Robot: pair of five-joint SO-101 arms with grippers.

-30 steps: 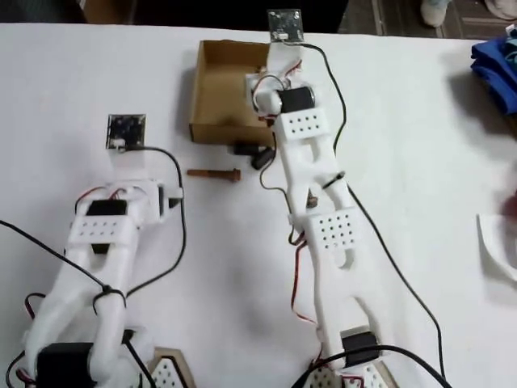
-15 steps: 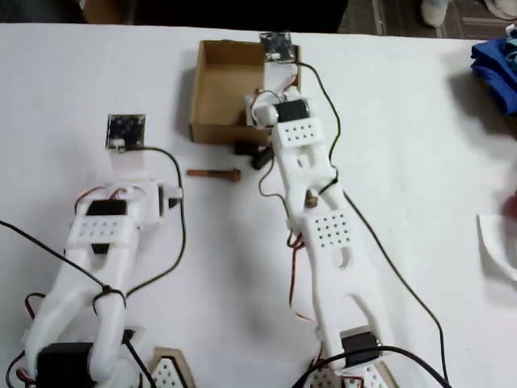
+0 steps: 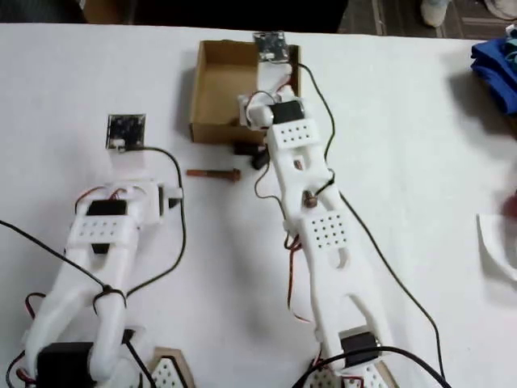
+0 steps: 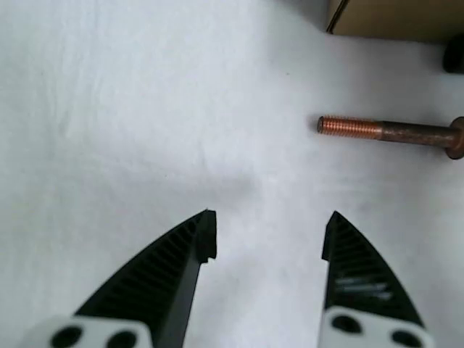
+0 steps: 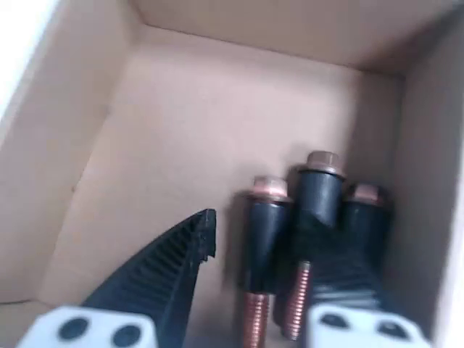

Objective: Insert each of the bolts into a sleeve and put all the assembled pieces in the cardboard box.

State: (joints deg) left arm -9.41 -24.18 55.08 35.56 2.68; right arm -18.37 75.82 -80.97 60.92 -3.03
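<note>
The cardboard box (image 3: 218, 121) stands at the table's far middle. My right gripper (image 5: 268, 235) hangs open inside the box (image 5: 181, 123), over three bolts in black sleeves: one (image 5: 262, 225) between my fingers, one (image 5: 319, 190) behind it and one (image 5: 364, 212) by the wall. A bare copper bolt (image 3: 214, 173) lies on the table in front of the box, beside black sleeves (image 3: 245, 149) half hidden by the right arm (image 3: 295, 153). My left gripper (image 4: 270, 232) is open above the cloth, a little short of that bolt (image 4: 391, 133).
A blue cloth (image 3: 497, 69) lies at the far right edge, and a white curved object (image 3: 494, 250) sits at the right edge. The box corner (image 4: 391, 18) lies beyond the bolt. Cables trail from both arms. The left arm (image 3: 101, 234) stands at the near left.
The right arm has swung a little left and drawn back, bringing its wrist farther over the box. The left arm and the bare bolt have not moved.
</note>
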